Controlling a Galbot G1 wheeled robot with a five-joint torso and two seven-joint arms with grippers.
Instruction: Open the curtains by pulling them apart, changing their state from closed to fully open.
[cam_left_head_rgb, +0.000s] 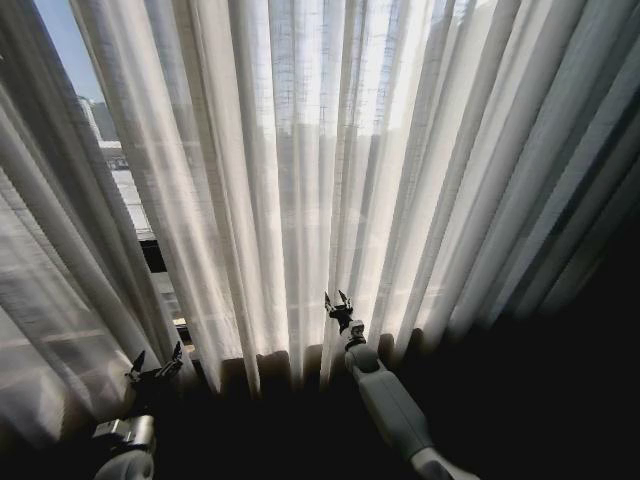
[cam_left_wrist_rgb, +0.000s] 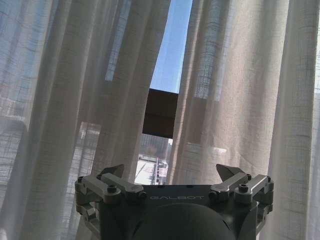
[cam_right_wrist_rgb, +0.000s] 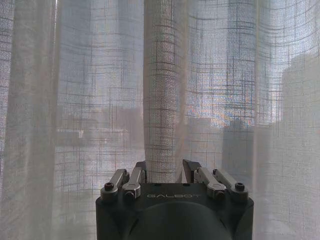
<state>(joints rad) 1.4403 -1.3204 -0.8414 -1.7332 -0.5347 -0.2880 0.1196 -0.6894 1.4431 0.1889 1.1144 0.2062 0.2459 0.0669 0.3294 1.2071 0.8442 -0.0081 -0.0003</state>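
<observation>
Curtains (cam_left_head_rgb: 330, 180) hung closed across the frame, apart from a slit at upper left. My right gripper (cam_left_head_rgb: 337, 300), lower centre, had its fingers set narrow around one pleat (cam_right_wrist_rgb: 162, 100). Left gripper (cam_left_head_rgb: 155, 365), lower left, stood wide, holding nothing. Judged best to pinch firmly before dragging sideways. Left wrist view showed the gap (cam_left_wrist_rgb: 170, 65) with sky beyond; right wrist view, the straddled fold.
</observation>
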